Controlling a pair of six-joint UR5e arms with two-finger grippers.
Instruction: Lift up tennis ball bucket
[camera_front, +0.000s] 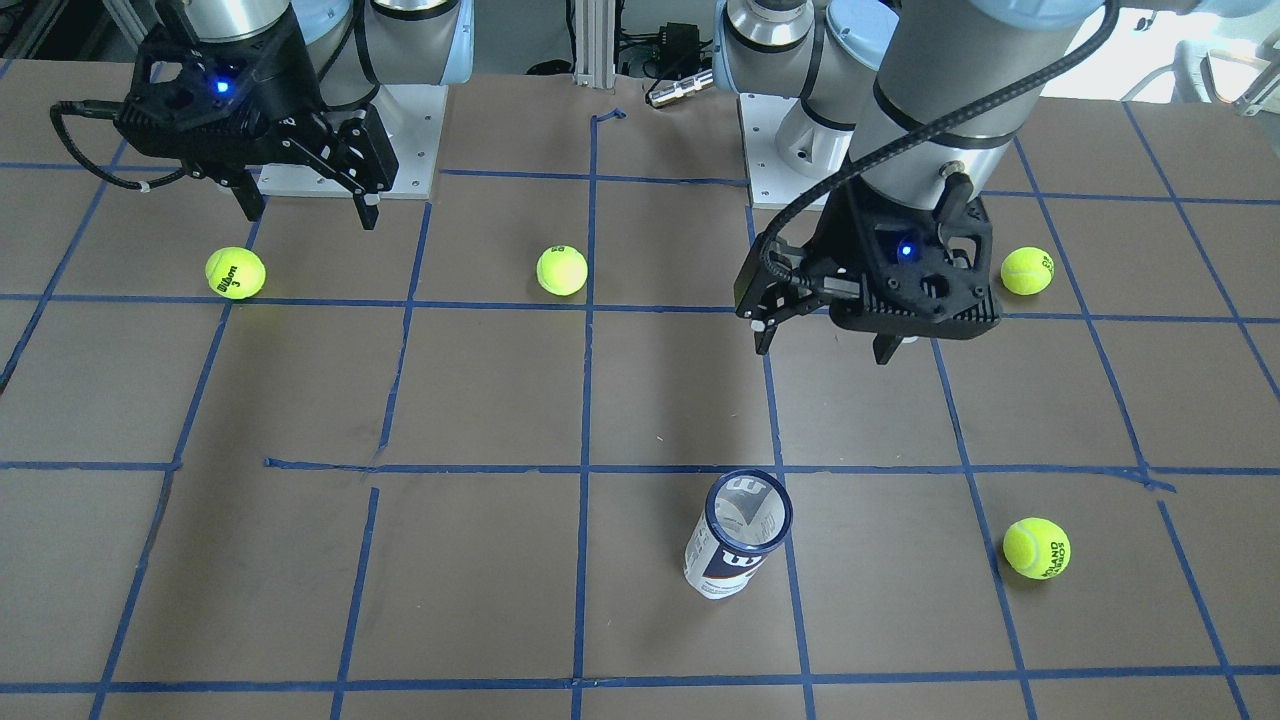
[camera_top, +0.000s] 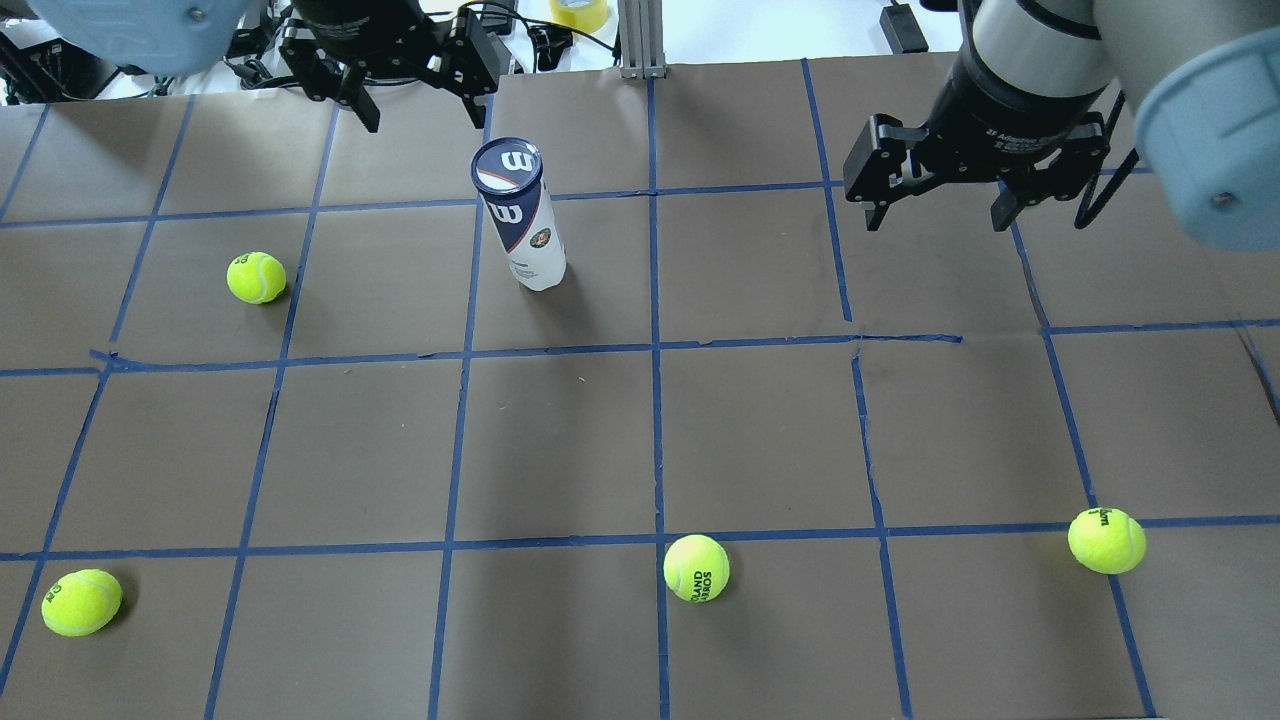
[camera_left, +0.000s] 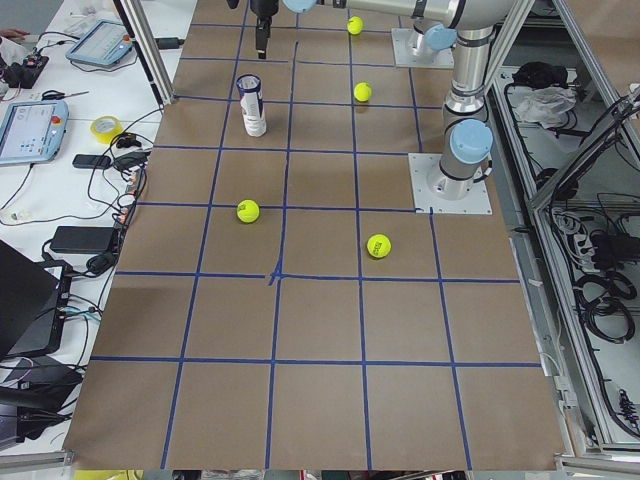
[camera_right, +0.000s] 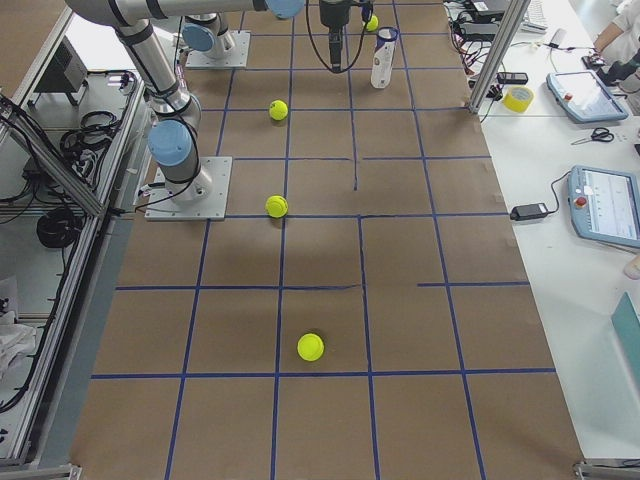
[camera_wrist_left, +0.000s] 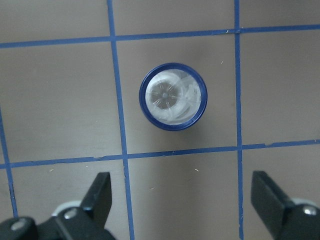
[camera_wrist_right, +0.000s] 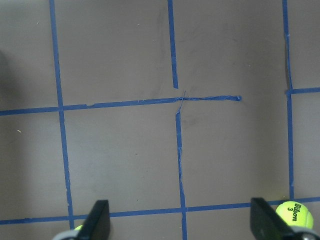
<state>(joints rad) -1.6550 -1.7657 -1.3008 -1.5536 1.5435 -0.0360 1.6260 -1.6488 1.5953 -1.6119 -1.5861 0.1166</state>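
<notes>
Note tennis ball bucket (camera_top: 520, 215) upright on the taped table (camera_top: 760, 430), untouched, just ahead of the left gripper (camera_top: 427, 122) and centred between its wide-spread, empty fingers (camera_wrist_left: 100, 195). Note right gripper (camera_top: 937, 222) well off to the side, fingers likewise apart, Wilson tennis ball (camera_wrist_right: 294, 214) on the table far below.

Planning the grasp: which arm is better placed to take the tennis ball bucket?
Left. The left claw hangs open near the upright tennis ball bucket, whose lid shows in its wrist view; the right claw, open too, is farther off.
</notes>
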